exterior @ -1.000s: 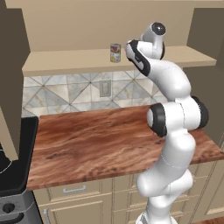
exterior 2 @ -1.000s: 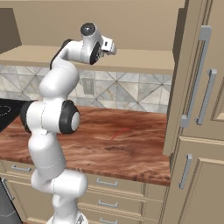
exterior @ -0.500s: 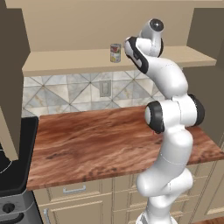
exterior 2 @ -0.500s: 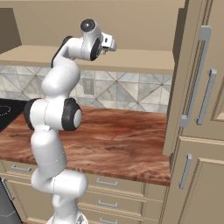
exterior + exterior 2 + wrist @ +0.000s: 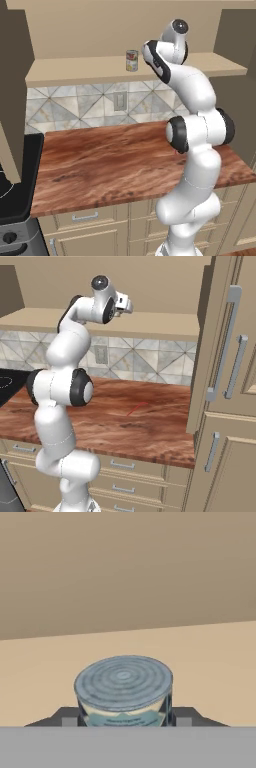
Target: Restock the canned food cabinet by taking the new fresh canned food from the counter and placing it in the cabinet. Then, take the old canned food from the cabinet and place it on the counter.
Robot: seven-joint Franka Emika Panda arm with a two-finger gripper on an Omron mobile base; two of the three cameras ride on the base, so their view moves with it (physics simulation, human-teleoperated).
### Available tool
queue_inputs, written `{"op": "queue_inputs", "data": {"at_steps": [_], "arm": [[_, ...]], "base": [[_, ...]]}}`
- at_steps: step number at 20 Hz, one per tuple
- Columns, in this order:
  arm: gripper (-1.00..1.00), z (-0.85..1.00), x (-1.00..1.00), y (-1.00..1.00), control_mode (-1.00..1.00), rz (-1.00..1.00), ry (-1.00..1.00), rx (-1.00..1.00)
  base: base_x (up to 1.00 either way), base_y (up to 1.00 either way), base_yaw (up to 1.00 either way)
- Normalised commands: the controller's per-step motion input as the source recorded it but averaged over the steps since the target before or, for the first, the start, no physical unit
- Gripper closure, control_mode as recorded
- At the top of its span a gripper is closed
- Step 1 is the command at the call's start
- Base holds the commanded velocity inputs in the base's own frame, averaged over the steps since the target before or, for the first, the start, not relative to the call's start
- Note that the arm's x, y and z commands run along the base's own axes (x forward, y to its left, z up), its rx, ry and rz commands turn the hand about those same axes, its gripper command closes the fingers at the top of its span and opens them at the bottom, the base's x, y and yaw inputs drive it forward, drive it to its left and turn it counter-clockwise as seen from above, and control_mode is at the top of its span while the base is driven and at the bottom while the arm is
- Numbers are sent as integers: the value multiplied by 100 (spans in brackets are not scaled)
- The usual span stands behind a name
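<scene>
Cabinet [image 5: 75,75] shelf holds new fresh canned food [image 5: 131,60] upright, left of arm. Table [image 5: 110,160] below. Old canned food [image 5: 123,689] upright on shelf between jaws; gripper [image 5: 123,718] contact unclear, cannot tell if closed.

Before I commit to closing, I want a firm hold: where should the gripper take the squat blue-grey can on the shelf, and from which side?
Grip the old canned food across its round side wall, coming in level from the cabinet's open front. It stands upright on the shelf board, lid up, and the fingertips already flank it on either side, so a straight pinch should hold.
</scene>
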Motion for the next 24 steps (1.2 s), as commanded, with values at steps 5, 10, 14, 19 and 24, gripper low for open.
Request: {"op": "queue_inputs", "data": {"at_steps": [5, 10, 14, 19, 24], "arm": [[100, 1, -76, 0, -100, 0, -26, 0], [100, 23, -95, -1, -100, 0, -33, 0], [100, 32, -100, -12, -100, 0, -24, 0], [100, 53, -100, -24, -100, 0, -7, 0], [100, 43, -100, -29, -100, 0, 2, 0]], "base": [[0, 0, 0], [0, 0, 0], [0, 0, 0], [0, 0, 0], [0, 0, 0]]}}
